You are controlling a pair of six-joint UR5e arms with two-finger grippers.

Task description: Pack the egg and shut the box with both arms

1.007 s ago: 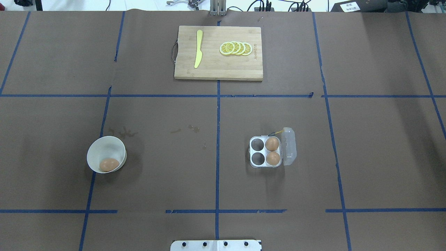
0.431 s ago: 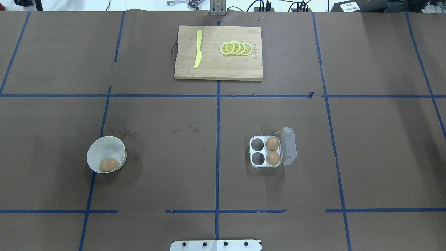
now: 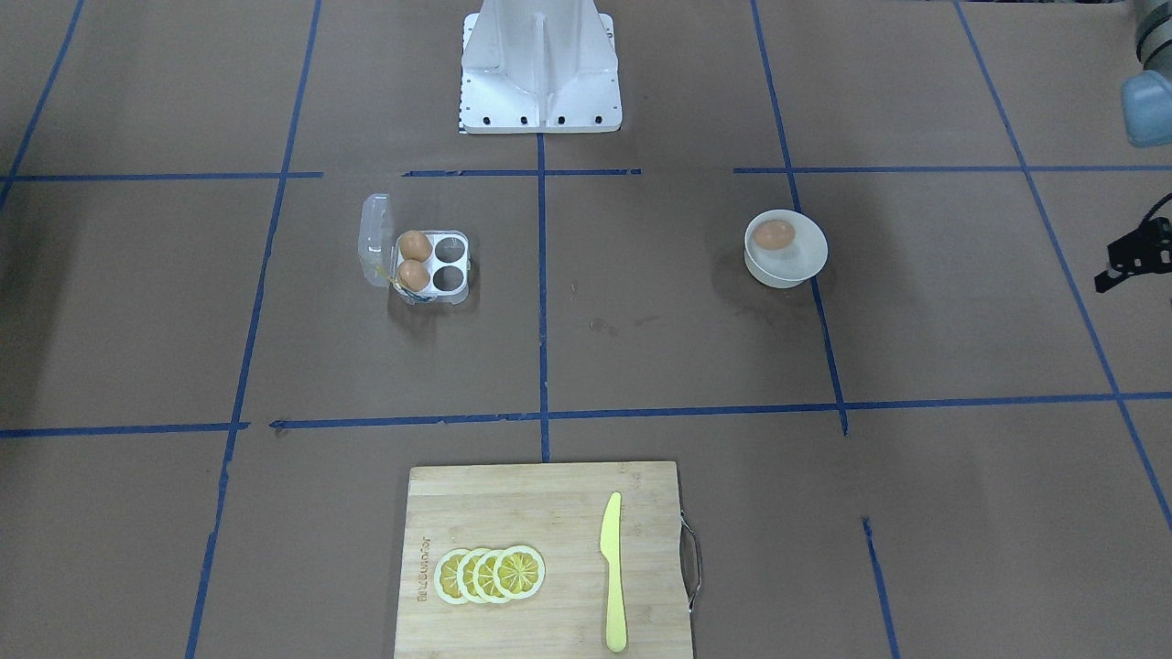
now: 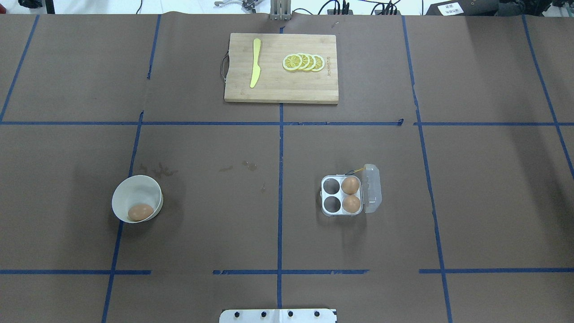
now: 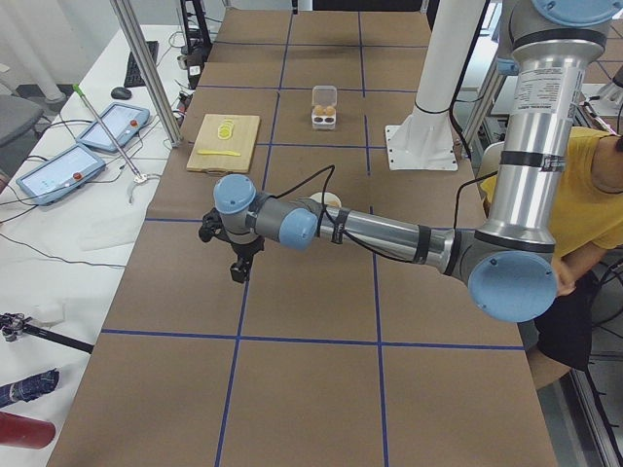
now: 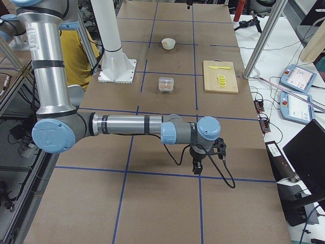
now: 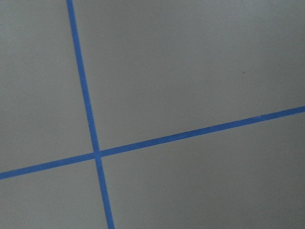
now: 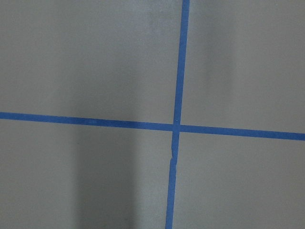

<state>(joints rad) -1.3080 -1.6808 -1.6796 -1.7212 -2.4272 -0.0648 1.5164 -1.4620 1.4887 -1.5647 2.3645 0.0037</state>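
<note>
One orange-brown egg lies in a white bowl at the left. The clear box stands right of centre with its lid open to the right. Two eggs fill its right cells; the two left cells are empty. My left gripper hangs over bare table well left of the bowl, and a black part of it shows at the edge of the front-facing view. My right gripper hangs over bare table far right of the box. Both are open. Both wrist views show only paper and tape.
A wooden cutting board lies at the far middle with a yellow knife and lemon slices on it. The white pedestal base stands at the robot's edge. Blue tape lines cross the brown paper.
</note>
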